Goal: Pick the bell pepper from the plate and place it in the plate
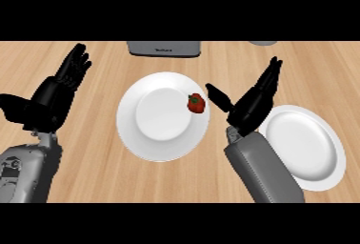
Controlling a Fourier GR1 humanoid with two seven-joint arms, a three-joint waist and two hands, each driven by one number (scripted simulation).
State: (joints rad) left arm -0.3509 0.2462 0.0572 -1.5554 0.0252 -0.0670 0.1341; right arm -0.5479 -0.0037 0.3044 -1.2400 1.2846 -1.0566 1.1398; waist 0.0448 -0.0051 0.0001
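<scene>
Head view: recorded looking steeply down on a wooden counter [91, 181], both forearms entering from the lower edge.
Bell pepper [197, 103]: small, red, green-stemmed; lay on the right side of the centre plate [144, 138], at the edge of its inner well.
Destination plate [320, 157]: white, to the right, partly hidden by the right forearm; nothing seen on its visible part.
Right hand [249, 102]: fingers straight and close together, thumb out toward the pepper; holding nothing, positioned just right of the pepper, between the two plates.
Left hand [53, 93]: fingers extended, resting at the left edge, well apart from both plates.
Step in hand (judgement): approach to grasp, pepper not yet taken.
Recommended execution: move the hand leftward so thumb and fingers bracket the pepper, then close; lift it off the plate before carrying it right.
Surroundings: grey appliance [165, 48] at the far edge behind the centre plate; a grey object [264, 42] at top right, too cropped to identify.
Obstructions: none appeared between hand and pepper; the pepper's small size left little margin.
</scene>
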